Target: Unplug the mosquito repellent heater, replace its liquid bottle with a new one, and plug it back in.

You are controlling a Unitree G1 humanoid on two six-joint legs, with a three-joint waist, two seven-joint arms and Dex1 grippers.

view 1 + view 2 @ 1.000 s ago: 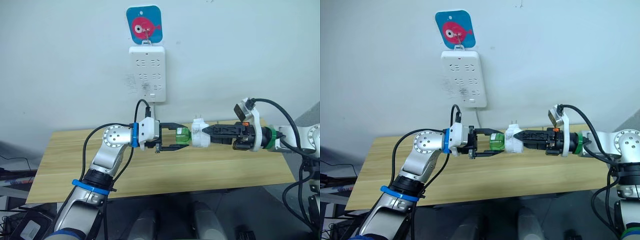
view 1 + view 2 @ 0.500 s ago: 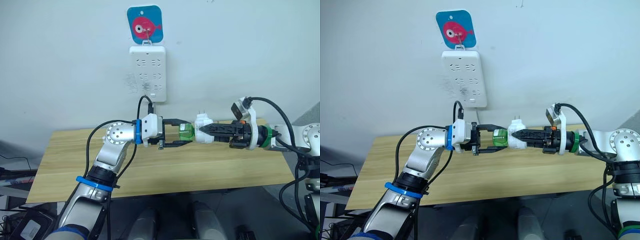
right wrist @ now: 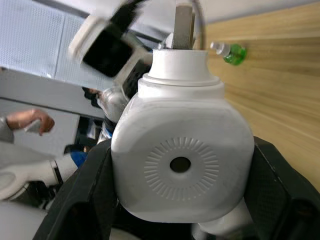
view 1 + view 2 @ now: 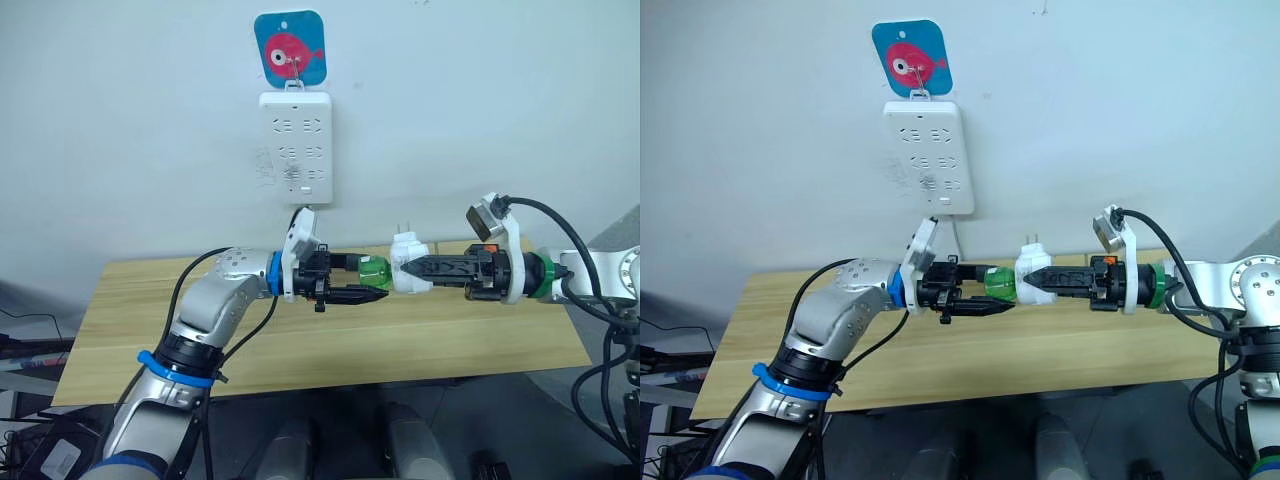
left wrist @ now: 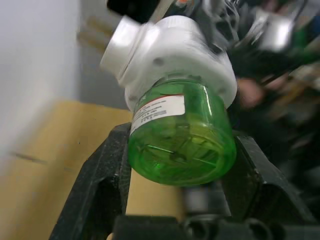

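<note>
One wooden table (image 4: 300, 340) against pale wall (image 4: 120, 150), socket strip (image 4: 295, 147) above

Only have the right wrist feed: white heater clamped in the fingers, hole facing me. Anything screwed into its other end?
Observer: Yes, a green bottle sits in the heater, sticking out toward the left arm.
Operator: Left gripper on it?
Observer: The left gripper has its fingers closed on the bottle's two sides.
Operator: Where's the socket from here?
Observer: The white socket strip hangs on the wall, above the left gripper.
</note>
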